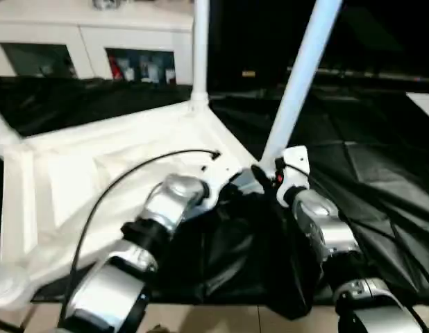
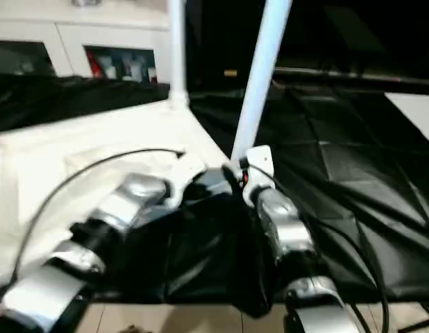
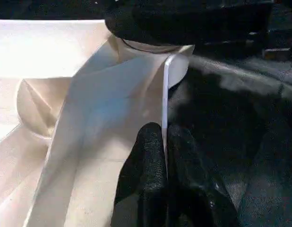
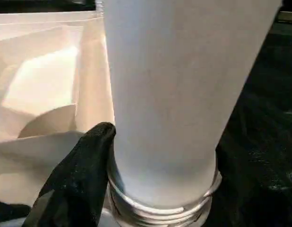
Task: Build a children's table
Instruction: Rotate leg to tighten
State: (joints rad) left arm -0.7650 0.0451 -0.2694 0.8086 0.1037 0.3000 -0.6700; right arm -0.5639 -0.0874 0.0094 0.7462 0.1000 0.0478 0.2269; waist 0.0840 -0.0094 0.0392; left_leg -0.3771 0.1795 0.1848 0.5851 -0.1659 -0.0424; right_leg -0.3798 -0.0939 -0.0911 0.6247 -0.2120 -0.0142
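Right pincer (image 4: 150, 156) clasped round the base of a leaning leg (image 1: 301, 76), one black finger (image 4: 80, 175) pressed to the tube just above its threaded collar; jaws fairly wide, filled by the leg. Left pincer (image 3: 166, 184) pinched nearly shut on the thin upright rim of the tabletop (image 1: 82, 180), right beside the corner socket under the other pincer.

Tabletop lying upside down, ribbed underside up, on black sheeting (image 1: 381, 173), stretching away to the left of both pincers. Beyond the right pincer, at the far corner, a second leg (image 1: 200, 48) already upright in its socket. Well off to the left of the left pincer, a piece of a third leg (image 1: 1, 128) at the picture's edge; seated or not, cannot tell. Near corner on that side also in sight at the edge.

Judged roughly halfway or later: one leg surely in, the gripped one tilted and probably not yet home, thread exposed at the collar. Left to do, likely: straightening, seating, then the remaining corners and turning the table over.

Head views give the whole layout and the lean of the gripped leg. Right wrist view adds the collar and finger contact. Left wrist view adds the pinch on the rim.
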